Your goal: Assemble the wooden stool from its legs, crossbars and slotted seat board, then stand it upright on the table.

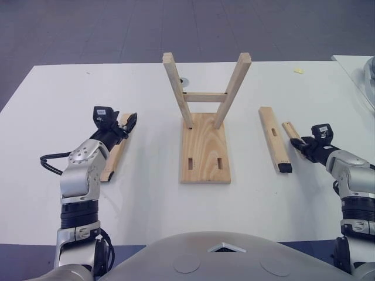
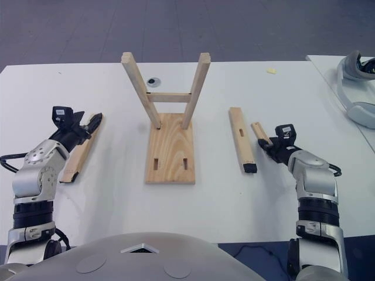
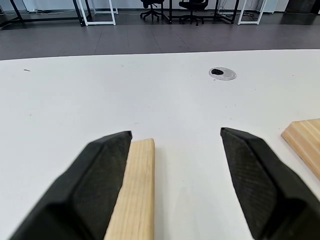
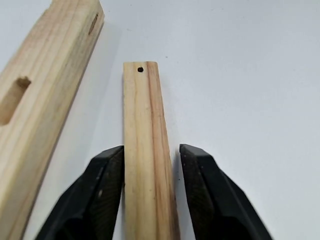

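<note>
Right wrist view: we see right gripper (image 4: 152, 150) fingers narrowly parted astride the crossbar (image 4: 142, 115), 3 o'clock of the seat board (image 1: 205, 149); left gripper (image 3: 176, 132) gapes wide, leg (image 3: 135, 190) at 9 o'clock hugging one finger, so closing off-centre may skew it

Site log: I read this as an office | white table (image 1: 70, 93) with cable port (image 3: 222, 73) | grey carpet (image 1: 117, 29) | wheeled chairs (image 3: 150, 13), desk frames (image 3: 95, 15) behind.

Pale grained wooden seat board (image 1: 204, 149); white table (image 1: 58, 105); apparently black-capped leg (image 1: 274, 139).
</note>
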You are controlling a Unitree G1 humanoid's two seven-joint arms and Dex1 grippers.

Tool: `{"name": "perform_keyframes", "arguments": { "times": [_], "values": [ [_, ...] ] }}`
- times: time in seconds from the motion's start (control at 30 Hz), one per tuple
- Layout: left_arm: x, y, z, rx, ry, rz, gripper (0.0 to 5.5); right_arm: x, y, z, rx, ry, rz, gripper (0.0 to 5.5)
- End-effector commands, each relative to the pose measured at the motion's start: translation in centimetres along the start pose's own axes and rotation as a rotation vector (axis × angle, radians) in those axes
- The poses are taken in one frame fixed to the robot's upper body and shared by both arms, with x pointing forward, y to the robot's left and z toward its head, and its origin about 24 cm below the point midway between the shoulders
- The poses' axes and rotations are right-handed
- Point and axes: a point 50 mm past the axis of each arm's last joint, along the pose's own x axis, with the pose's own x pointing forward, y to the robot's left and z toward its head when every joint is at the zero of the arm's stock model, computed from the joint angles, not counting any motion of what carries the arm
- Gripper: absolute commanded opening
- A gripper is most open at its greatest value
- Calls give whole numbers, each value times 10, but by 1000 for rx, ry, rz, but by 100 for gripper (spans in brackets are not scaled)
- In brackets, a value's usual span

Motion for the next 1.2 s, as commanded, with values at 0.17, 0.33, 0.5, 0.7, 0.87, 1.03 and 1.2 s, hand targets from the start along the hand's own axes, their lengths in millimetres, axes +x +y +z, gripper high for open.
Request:
{"name": "perform_keyframes", "arguments": {
  "times": [0.17,0.33,0.5,0.7,0.87,1.03,1.2],
  "values": [
    [2,1,-6,19,21,2,330,7,2,-10,166,69,121,132],
    [11,4,19,27,-68,8,330,9,-4,50,91,-206,-3,132],
    [29,-8,174,-19,-601,-53,330,-35,17,181,-142,-820,-219,132],
    [30,-138,239,-230,-519,-794,330,-90,137,248,-371,-1314,128,132],
    [31,-169,219,-317,-366,-958,330,-99,166,240,-382,-1342,310,132],
    [27,-168,225,-378,-381,-973,330,-83,169,221,-413,-1262,332,132],
    [23,-162,234,-428,-417,-969,330,-74,176,206,-423,-1213,371,132]
  ]
}}
